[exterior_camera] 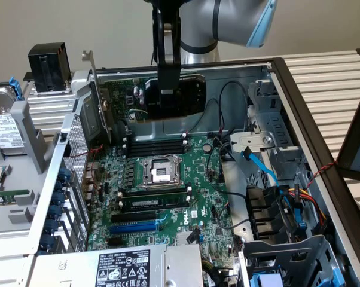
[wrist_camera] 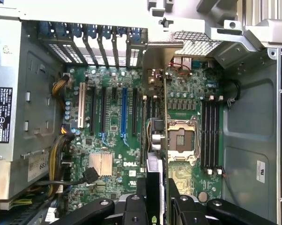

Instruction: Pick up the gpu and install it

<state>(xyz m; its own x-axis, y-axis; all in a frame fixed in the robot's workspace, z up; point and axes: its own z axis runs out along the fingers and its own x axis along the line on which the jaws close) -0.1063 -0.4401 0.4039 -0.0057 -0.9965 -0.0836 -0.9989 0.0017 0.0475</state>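
The gpu (exterior_camera: 129, 95), where is it?
— Upright just below the gripper (exterior_camera: 168, 89), hanging above the motherboard (exterior_camera: 168, 197) inside the open case (exterior_camera: 240, 75).
— And the gripper?
— Clamped on the card's upper edge, one finger on either side.

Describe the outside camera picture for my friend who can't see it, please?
A robot arm's gripper holds a small graphics card on edge in the air above the green motherboard of an open computer case. A blue cable lies at the exterior view's right of the motherboard.
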